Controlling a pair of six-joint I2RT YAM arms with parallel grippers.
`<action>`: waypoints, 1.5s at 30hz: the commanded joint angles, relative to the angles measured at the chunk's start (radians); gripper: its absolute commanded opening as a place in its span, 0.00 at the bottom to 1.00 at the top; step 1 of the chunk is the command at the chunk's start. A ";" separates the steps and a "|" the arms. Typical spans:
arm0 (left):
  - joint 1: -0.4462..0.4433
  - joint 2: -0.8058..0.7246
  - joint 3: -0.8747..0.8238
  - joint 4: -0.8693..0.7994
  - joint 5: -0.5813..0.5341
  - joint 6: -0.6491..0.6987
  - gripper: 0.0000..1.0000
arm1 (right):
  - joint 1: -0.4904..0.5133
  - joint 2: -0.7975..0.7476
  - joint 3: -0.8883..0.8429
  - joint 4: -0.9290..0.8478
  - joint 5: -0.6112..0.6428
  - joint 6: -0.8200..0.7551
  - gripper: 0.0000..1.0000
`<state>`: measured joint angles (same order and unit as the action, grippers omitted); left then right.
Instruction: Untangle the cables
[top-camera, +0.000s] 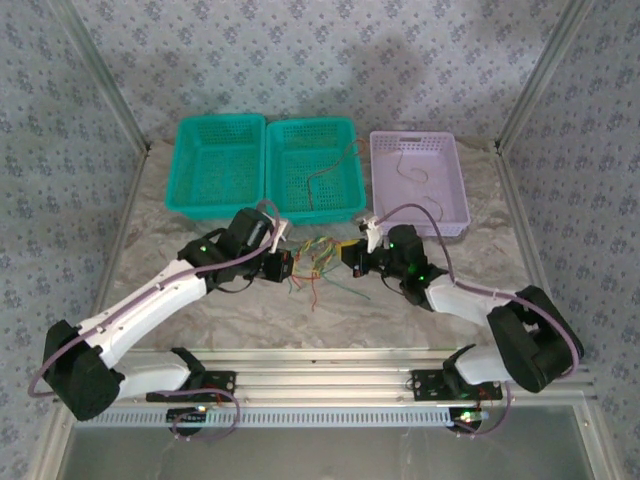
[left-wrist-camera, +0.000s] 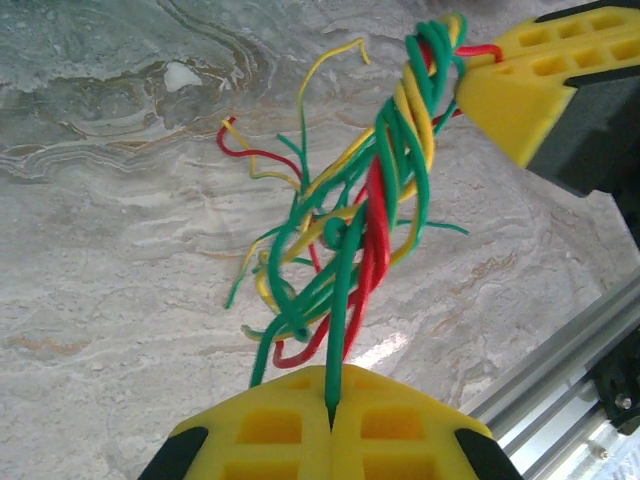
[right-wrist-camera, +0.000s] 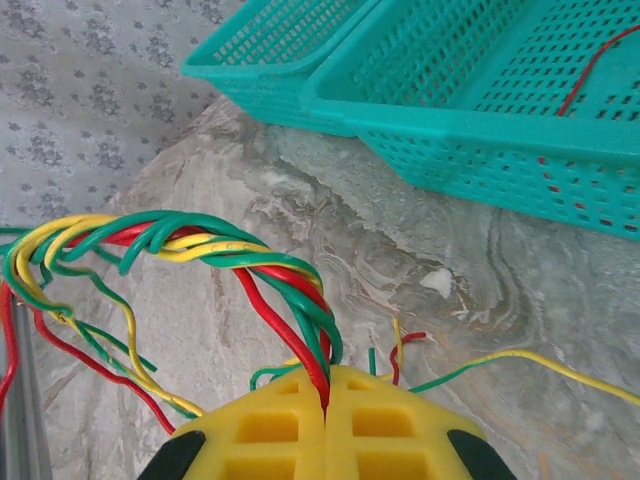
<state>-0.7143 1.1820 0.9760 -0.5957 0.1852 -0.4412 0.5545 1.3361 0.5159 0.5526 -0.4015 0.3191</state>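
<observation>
The cables (top-camera: 316, 258) are a tangle of green, yellow and red wires held up over the marble table between my two grippers. My left gripper (top-camera: 288, 263) is on their left. In the left wrist view its yellow jaws (left-wrist-camera: 332, 402) are shut on one green cable that runs up into the twisted bundle (left-wrist-camera: 395, 165). My right gripper (top-camera: 351, 258) is on their right. The right wrist view has it (right-wrist-camera: 325, 402) shut on a red cable of the twist (right-wrist-camera: 190, 240). Loose ends trail on the table (right-wrist-camera: 520, 360).
Two teal baskets (top-camera: 222, 120) (top-camera: 312, 121) and a purple basket (top-camera: 415, 136) stand side by side at the back. A thin cable (top-camera: 325, 180) lies in the middle basket and another (top-camera: 410, 168) in the purple one. The table's metal front rail (left-wrist-camera: 560, 360) is some way from the left gripper.
</observation>
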 joint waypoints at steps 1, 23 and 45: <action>0.016 -0.008 0.057 -0.078 -0.055 0.036 0.00 | -0.050 -0.062 -0.008 -0.099 0.168 0.003 0.00; 0.202 -0.129 0.153 -0.250 -0.069 0.090 0.00 | -0.325 -0.290 -0.135 -0.376 0.352 0.227 0.00; 0.319 -0.429 0.276 -0.198 -0.310 0.027 0.00 | -0.354 -0.302 -0.144 -0.556 0.465 0.253 0.00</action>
<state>-0.4110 0.7830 1.2026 -0.8124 0.0101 -0.3943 0.2195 1.0328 0.3820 0.1143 -0.0872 0.5411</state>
